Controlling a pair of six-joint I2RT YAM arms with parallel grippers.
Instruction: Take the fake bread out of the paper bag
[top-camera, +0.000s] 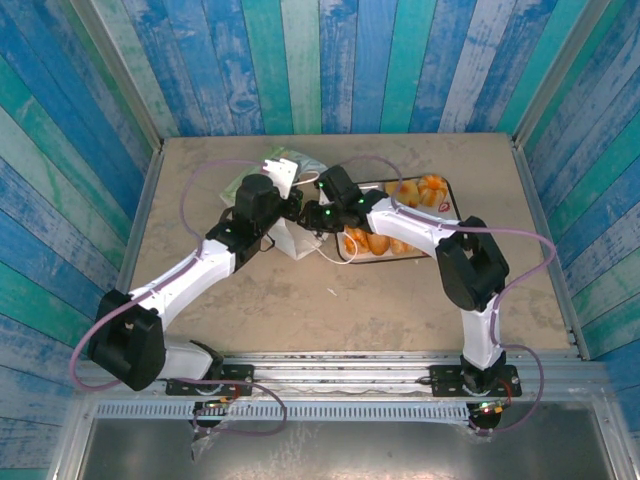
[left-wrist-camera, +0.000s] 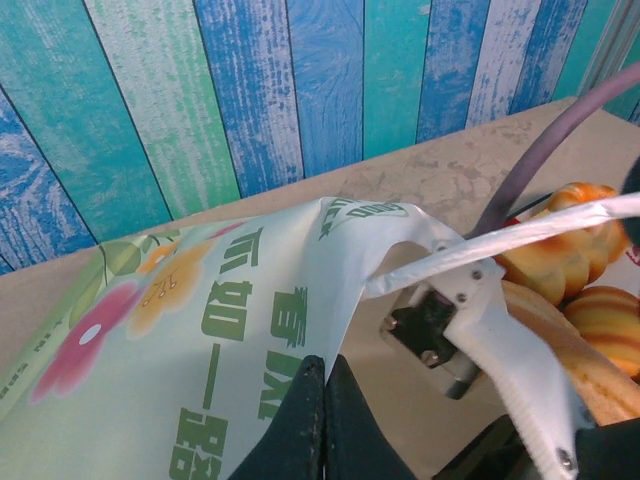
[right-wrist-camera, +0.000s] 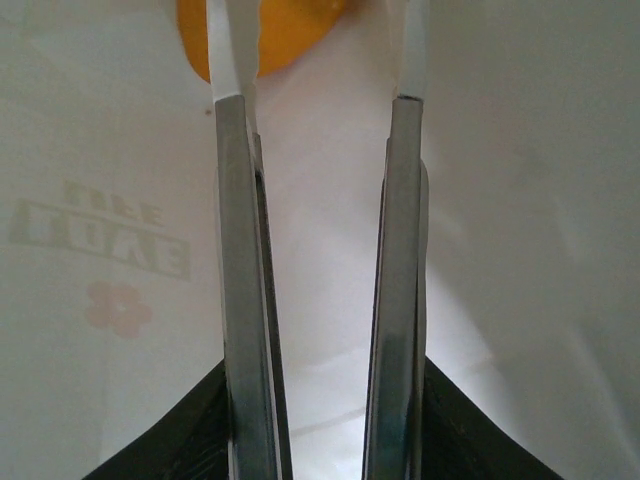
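left fingers (left-wrist-camera: 300, 430) pinch paper bag (left-wrist-camera: 230, 330), mouth facing right fingers (right-wrist-camera: 240, 300)

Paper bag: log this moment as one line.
left end effector shut on paper bag | right end effector open inside bag | fake bread just ahead, not gripped

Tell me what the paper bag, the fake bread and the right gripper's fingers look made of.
The paper bag: thin matte paper, apparently; it creases softly and light glows through. The fake bread: probably moulded plastic or foam; smooth orange-brown skin with slight sheen. The right gripper's fingers: bare brushed metal with white tips, possibly plastic.
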